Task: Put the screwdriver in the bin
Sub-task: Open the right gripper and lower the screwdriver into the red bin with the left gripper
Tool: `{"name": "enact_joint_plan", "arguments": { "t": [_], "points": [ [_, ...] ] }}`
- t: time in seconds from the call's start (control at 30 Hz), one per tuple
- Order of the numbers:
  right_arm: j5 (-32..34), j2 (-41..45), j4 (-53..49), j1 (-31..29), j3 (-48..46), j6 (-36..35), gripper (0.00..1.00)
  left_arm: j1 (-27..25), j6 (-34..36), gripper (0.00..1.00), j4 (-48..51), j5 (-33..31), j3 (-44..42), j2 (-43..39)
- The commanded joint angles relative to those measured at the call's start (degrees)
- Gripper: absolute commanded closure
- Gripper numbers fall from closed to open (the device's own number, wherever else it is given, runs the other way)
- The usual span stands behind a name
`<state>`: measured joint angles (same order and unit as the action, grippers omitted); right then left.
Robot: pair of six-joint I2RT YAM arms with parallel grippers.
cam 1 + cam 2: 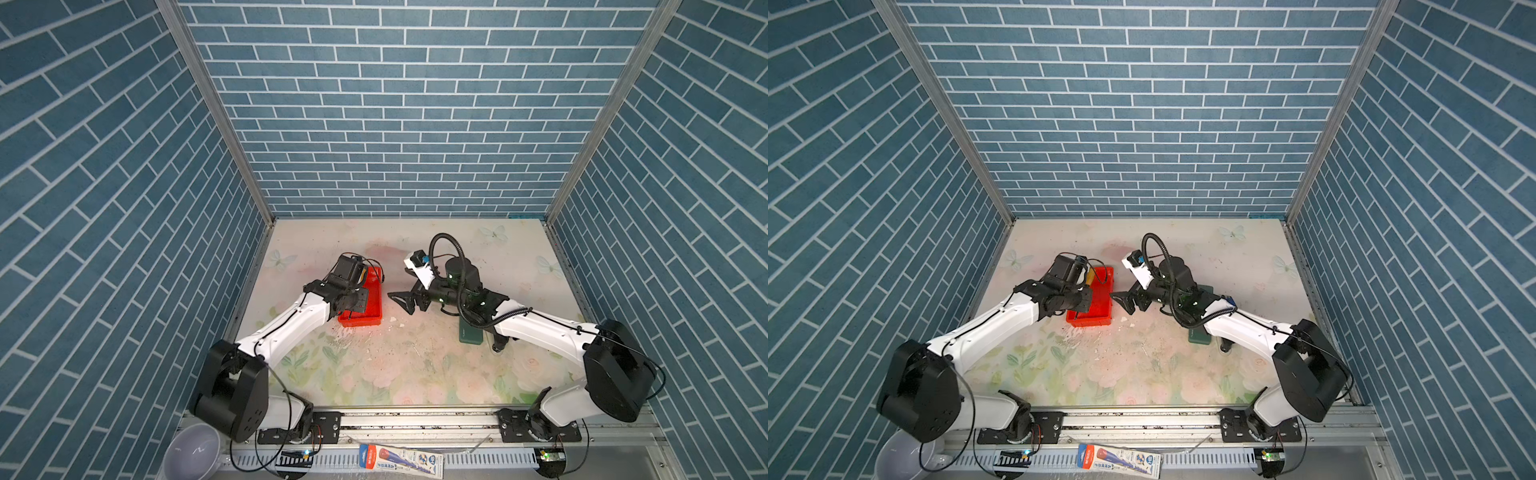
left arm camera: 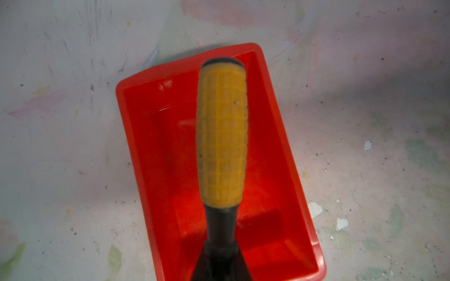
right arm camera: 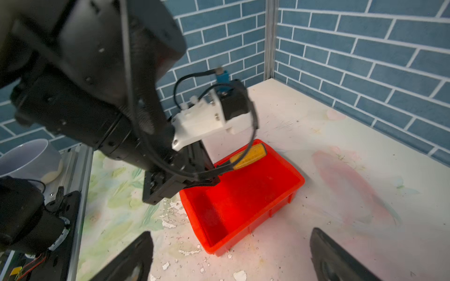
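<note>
a: counter [image 1: 374, 374], flower-printed and scuffed, shows in both top views. which large items sit on it?

b: bin [image 1: 372, 309], a shallow red tray, lies left of centre; its inside floor shows bare in the left wrist view [image 2: 170, 150]. a dark green case [image 1: 471, 332] lies on the right, partly covered by the right arm.

a: and the claws?

b: left claw [image 3: 214, 174] hangs over the bin, closed on the black neck of the screwdriver [image 2: 222, 136]. right claw [image 1: 405, 301] stands just right of the bin, jaws spread wide with nothing between them; both fingers [image 3: 131, 258] frame the bin in the right wrist view.

a: where exactly is the screwdriver?

b: above the bin's interior, lifted clear of its floor, yellow handle [image 3: 248, 155] pointing away from the left claw toward the bin's far end. in a top view only a sliver of handle [image 1: 1090, 276] shows beside the left wrist. the shaft tip is hidden.
</note>
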<state>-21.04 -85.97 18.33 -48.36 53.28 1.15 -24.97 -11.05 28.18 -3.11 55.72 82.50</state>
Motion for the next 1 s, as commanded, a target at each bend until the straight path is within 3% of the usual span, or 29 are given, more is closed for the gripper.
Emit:
{"name": "enact_joint_plan", "arguments": {
  "t": [0.0,0.3,0.73,0.97],
  "points": [
    [0.5,-1.2,-2.4,-1.1,2.2,-5.5,0.01,1.1,2.1,1.00,1.0,0.2,3.6,3.4],
    [2.9,-0.8,-2.0,-1.4,0.2,-5.5,0.01,1.9,4.8,1.00,2.2,1.8,9.2,12.8],
    [7.8,0.5,0.9,-1.4,-3.7,-3.3,0.01,1.9,5.8,1.00,3.2,7.3,12.4,19.3],
    [8.4,0.9,1.3,-1.4,-4.0,-3.4,0.01,1.9,5.7,0.85,2.7,6.2,12.5,20.6]
  ]
}}
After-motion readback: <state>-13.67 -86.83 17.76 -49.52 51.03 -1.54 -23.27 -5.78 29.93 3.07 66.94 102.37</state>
